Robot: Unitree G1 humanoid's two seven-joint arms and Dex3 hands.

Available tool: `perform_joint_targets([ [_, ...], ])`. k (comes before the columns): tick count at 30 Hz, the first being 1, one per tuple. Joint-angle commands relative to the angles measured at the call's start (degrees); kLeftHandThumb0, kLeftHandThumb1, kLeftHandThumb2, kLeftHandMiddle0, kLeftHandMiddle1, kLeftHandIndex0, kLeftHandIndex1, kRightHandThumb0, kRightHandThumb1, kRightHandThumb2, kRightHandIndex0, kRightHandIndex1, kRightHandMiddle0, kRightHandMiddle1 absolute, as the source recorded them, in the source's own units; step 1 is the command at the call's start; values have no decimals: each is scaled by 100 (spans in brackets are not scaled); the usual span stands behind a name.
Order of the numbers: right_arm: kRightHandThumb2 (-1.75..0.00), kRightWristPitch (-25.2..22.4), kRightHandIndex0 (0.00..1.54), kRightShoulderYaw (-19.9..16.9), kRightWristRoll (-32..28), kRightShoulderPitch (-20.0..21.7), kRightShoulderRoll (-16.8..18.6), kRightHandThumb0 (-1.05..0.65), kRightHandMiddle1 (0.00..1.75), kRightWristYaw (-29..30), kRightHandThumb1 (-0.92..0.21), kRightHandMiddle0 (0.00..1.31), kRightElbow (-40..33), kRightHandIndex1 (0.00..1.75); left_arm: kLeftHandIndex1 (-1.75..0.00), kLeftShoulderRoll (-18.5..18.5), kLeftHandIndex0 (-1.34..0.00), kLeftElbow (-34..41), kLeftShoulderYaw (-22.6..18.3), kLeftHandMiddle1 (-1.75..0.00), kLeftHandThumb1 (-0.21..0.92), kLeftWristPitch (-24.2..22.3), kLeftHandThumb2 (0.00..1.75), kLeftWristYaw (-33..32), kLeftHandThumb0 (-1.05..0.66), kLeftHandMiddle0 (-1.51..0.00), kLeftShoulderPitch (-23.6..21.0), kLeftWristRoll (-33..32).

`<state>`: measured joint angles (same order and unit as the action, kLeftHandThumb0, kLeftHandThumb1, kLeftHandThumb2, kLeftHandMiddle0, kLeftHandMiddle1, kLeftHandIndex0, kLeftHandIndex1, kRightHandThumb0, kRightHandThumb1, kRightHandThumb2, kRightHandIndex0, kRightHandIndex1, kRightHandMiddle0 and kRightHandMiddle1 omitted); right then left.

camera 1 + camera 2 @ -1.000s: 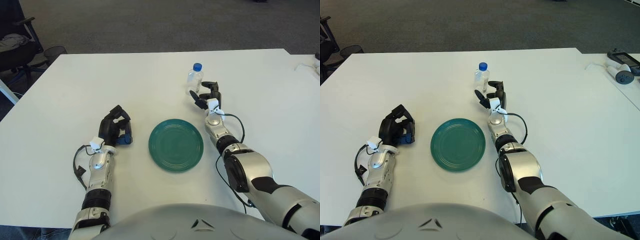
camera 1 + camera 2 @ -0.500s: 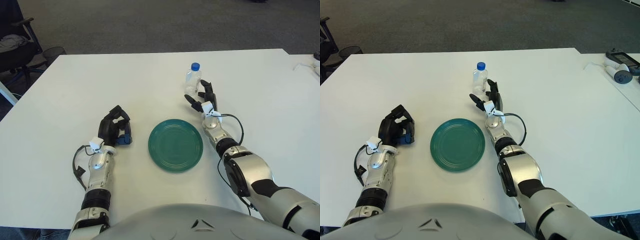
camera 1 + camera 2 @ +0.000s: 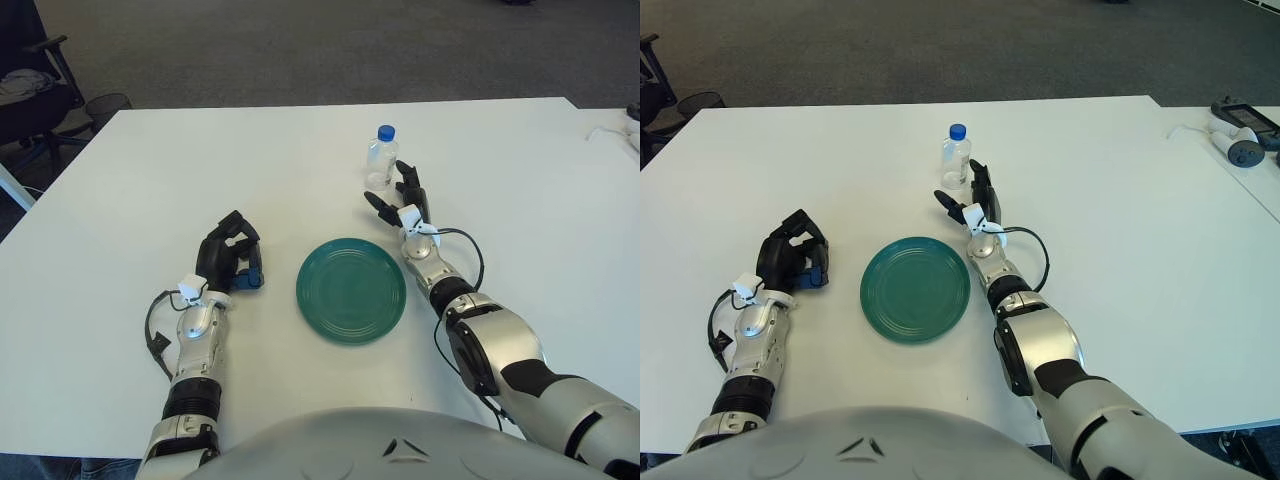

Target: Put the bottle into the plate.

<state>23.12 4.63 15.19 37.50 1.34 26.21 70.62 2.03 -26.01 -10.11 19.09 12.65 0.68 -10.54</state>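
Both views look forward and steeply down from the robot's head, its grey chest filling the bottom edge. They sit side by side, so each shows nearly the same white table (image 3: 300, 150) from close range. In the left eye view the plate (image 3: 351, 290) lies right of centre; in the right eye view it lies left of centre, and more table shows at the right edge.
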Motion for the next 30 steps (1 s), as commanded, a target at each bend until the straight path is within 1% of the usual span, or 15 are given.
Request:
perform_joint_targets([
  [1,-31,-695,6,-31,-61,-259,2,-105,49,-266,-92,0,343,20,-175,-78,-85,-281,-27,-175,4,-149,166,-66,-61,-135,279,-37],
  [12,-27,-786,7,-186,-213,-220,66,-105,49,-480,-92,0,373,19,-175,-88,-82,-274,-36,-175,8,-153,161,-102,-59,-134,293,-22],
  [18,-26,-810,9,-405,-395,-163,91,-105,48,-550,-92,0,398,19,-175,-88,-80,-241,-33,-175,10,-177,159,-105,-57,-134,310,-30],
  [26,-25,-830,11,-679,-612,-60,135,-105,48,-642,-92,0,419,20,-175,-101,-83,-196,-41,-175,7,-160,162,-174,-59,-135,333,-3],
  [30,-25,-840,12,-751,-667,-37,144,-104,48,-698,-92,0,421,20,-175,-102,-83,-186,-45,-175,6,-146,163,-201,-60,-136,343,-4],
])
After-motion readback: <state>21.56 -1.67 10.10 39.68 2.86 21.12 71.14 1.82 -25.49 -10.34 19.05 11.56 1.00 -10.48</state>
